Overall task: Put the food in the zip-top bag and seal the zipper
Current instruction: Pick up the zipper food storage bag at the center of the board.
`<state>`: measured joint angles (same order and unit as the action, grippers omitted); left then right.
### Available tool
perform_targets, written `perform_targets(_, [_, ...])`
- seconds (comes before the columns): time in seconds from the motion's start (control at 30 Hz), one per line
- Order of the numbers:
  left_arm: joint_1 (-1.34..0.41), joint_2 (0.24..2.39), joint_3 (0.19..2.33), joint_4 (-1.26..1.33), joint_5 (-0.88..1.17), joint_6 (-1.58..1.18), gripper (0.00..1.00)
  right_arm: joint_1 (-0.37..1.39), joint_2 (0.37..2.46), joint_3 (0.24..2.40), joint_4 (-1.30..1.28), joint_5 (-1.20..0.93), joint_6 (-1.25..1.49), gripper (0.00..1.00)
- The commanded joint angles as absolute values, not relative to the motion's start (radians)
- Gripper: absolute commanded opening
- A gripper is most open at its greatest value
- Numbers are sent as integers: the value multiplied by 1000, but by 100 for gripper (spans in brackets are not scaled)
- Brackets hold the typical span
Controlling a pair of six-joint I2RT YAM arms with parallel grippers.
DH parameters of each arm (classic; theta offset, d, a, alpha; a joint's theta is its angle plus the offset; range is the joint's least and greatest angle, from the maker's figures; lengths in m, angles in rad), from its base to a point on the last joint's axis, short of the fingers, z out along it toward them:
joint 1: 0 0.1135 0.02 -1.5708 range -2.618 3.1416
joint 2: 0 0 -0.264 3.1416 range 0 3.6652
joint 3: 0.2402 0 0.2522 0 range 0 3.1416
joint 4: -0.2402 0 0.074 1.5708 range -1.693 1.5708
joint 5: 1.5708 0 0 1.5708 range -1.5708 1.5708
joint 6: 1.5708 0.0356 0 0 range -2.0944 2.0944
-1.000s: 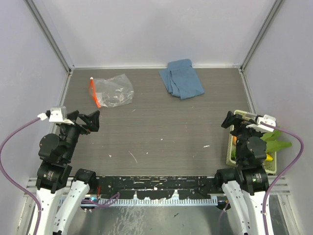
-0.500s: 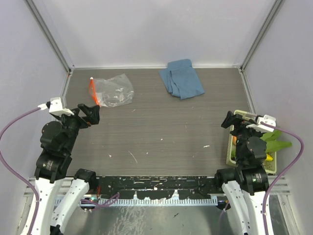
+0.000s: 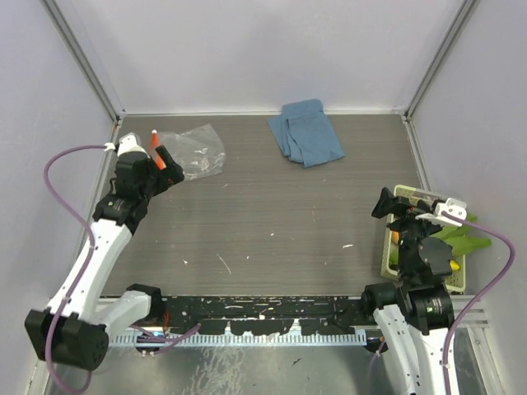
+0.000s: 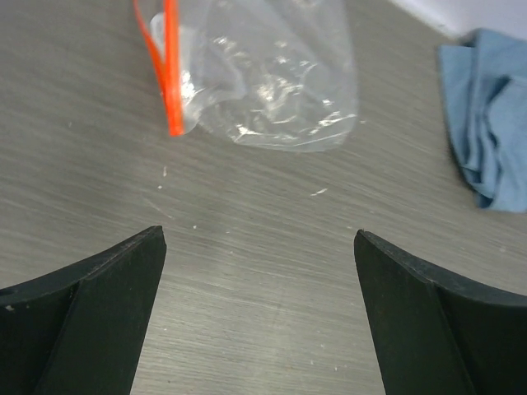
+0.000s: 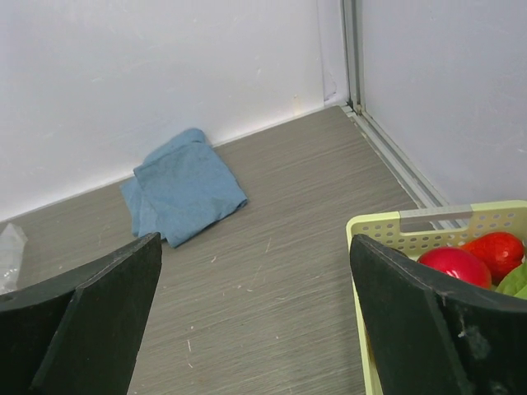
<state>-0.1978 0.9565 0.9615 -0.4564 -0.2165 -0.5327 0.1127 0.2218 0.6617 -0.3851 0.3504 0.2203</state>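
With left fingers (image 4: 90, 321) and right fingers (image 5: 82, 321) spread empty, the zip-top bag (image 4: 272, 82) lay just ahead of the left pair, light, limp and slippery, likely best pinched at its stiffer zipper (image 4: 171, 74).

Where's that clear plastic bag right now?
In the top view the bag lies at the far left of the table, just ahead of the left gripper, with the cloth to its right.

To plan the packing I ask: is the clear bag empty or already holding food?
Empty. The zip-top bag shows only crinkled clear plastic, nothing inside; the food sits in the basket.
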Motion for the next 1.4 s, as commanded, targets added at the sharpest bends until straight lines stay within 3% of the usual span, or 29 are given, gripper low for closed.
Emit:
perform_targets(0.0, [-110,1041,933,-315,-194,-642,98,125,188,667,-330,343,222,100])
perform_targets(0.43, [168,1372,861,73,133,-838,100,141,149,656,-323,283,188,100])
perform_targets(0.67, [218,1616,927,179,254,-904,89,142,150,651,-311,235,177,100])
perform_targets(0.93, [222,1746,979,251,312,-900,62,142,166,650,-311,227,171,100])
perform_targets(1.37, [221,1792,966,360,368,-901,2,142,251,668,-314,132,194,100])
